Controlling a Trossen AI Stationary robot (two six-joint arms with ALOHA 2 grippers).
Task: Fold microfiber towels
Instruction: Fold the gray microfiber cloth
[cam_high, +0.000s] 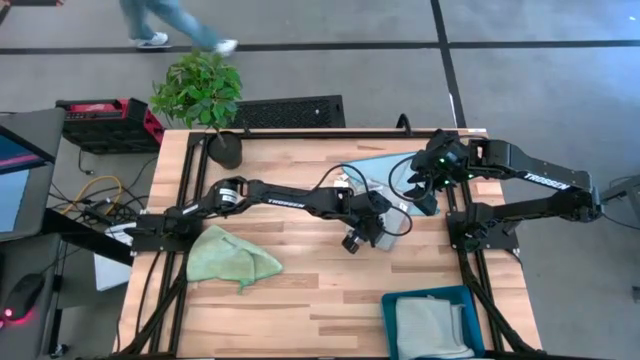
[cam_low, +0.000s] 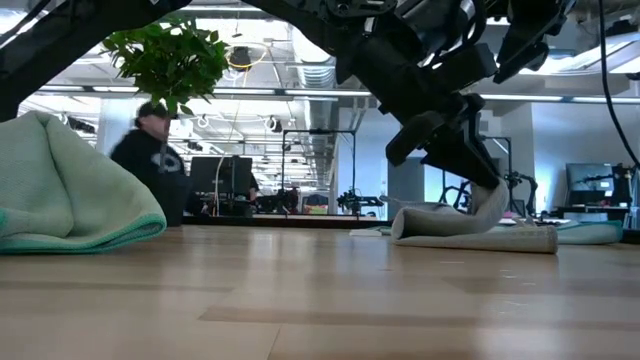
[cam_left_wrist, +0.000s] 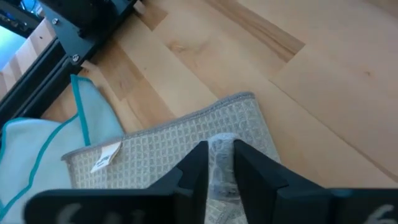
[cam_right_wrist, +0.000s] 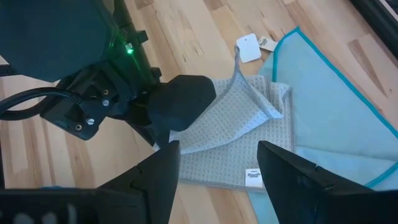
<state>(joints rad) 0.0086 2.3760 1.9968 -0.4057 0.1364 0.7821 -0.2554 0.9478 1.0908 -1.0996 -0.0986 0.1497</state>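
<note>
Worktop (cam_high: 320, 290), light wood planks, carries everything. 2 dark arms meet over its far right part.

Left arm reaches across from the left edge. Left gripper (cam_left_wrist: 221, 163) sits low over the grey towel (cam_right_wrist: 239, 146), fingers close together with a fold of the grey weave between them. Log-style call: fingers look partly parted, grip loosening or just set; cannot tell which. Low view shows the cloth's edge lifted off the wood under that gripper.

Right gripper (cam_right_wrist: 217, 171) hangs above the same towel near the far right corner, fingers spread wide, holding nothing.

Grey towel lies part-folded, 1 flap peaked up, overlapping the light blue towel (cam_right_wrist: 339, 109), which is spread flat beneath and beside it toward the right edge. White tag (cam_left_wrist: 106, 157) shows on the grey hem.

Light green towel (cam_high: 232, 258) crumpled near the left edge, well apart. Teal bin (cam_high: 392, 325) at the near right corner holds a pale folded cloth.

Judgement: the step is laying the grey flap over. To do it well, carry the edge fully across, match hems, lower before letting go. Risk: dragging the blue towel along, since the 2 cloths touch; the right gripper could pin it.

Potted plant (cam_high: 200, 95) at the far left corner, clear of the work. Person (cam_low: 150, 165) in the room beyond.
</note>
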